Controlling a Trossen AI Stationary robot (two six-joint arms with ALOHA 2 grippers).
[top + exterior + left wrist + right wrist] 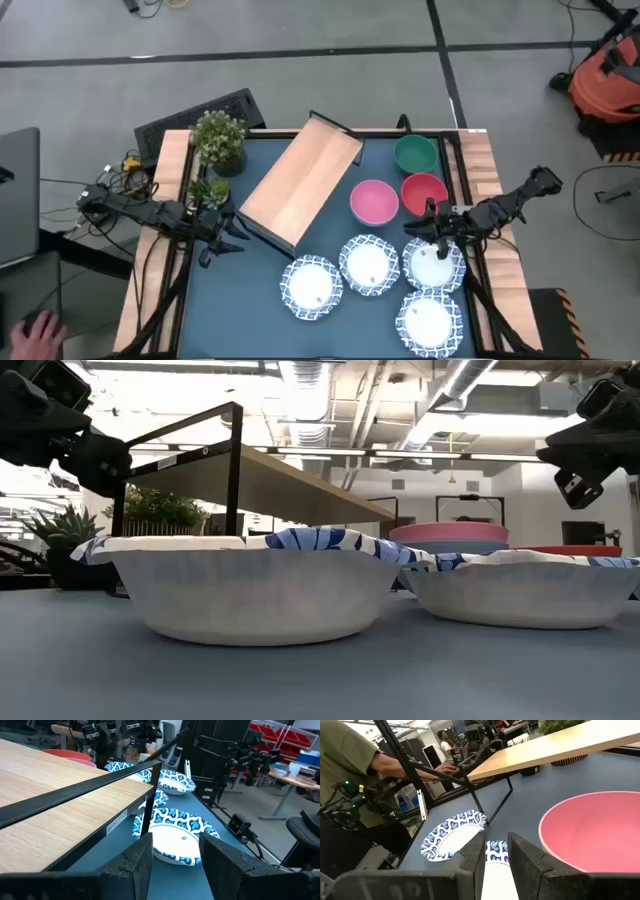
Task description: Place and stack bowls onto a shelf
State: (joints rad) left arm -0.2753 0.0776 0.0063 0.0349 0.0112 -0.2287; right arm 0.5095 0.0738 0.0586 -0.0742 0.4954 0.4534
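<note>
The right gripper (430,228) hangs over the far rim of one white patterned bowl (437,268). Its jaws stand narrowly apart with the next bowl's rim visible through the gap, and it appears to hold nothing. The left gripper (222,243) waits near the shelf's near-left corner, jaws parted and empty. The shelf (300,180) lies diagonally across the blue table (250,310), and its wooden top is bare. Progress is judged to be at the start, with no bowl placed and no stack built on the shelf. Three more patterned bowls (311,285) (369,263) (428,320) rest on the table near the front edge. The pink bowl (373,202), red bowl (425,190) and green bowl (415,153) sit to the shelf's right. All of these remain to be moved. The high view alone gives the bowl count and the bare shelf top. The low view shows the board raised on its frame with open space beneath. It also shows a pale blue band (450,547) under the pink bowl, possibly another bowl nested below. The right wrist view shows a person (350,755) beyond the table, with a hand also visible in the high view.
</note>
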